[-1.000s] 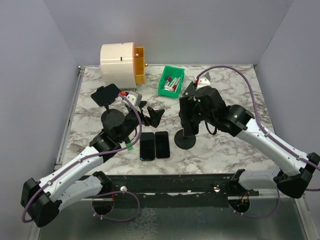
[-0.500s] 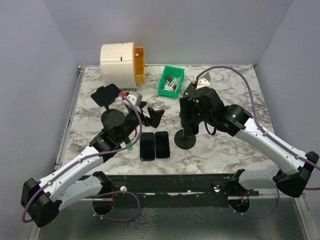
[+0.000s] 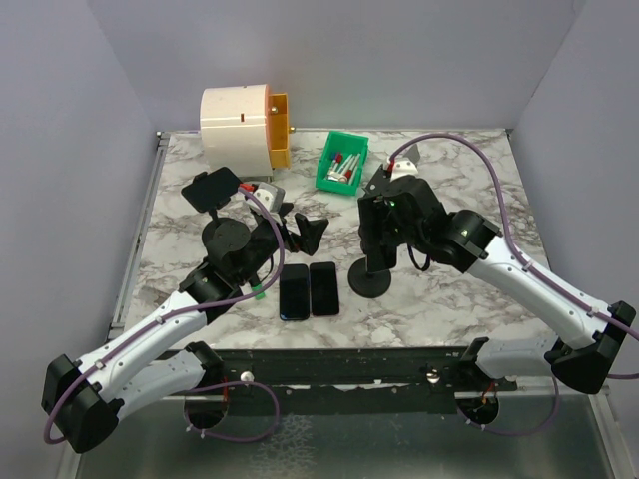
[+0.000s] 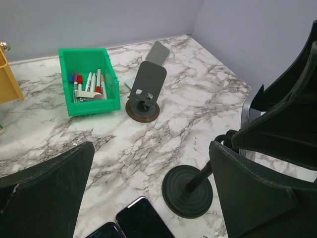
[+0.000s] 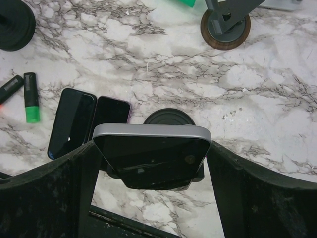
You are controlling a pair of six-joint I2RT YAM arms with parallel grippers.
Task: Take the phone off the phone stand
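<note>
The right gripper (image 5: 151, 151) is clamped on two edges of the phone (image 5: 148, 166), above the phone stand (image 4: 188, 191) at 5 o'clock from the middle of the table (image 3: 449, 190). The cradle is hidden under the phone. At the stand's 9 o'clock the left gripper (image 3: 308, 230) stands spread, empty.

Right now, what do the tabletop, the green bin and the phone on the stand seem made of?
The tabletop looks like marble or marble-look laminate, white with grey veins; cannot tell which. The green bin looks like moulded plastic: uniform colour, soft sheen. The phone has a glossy dark face, likely glass, and a silvery rim, probably metal.
</note>
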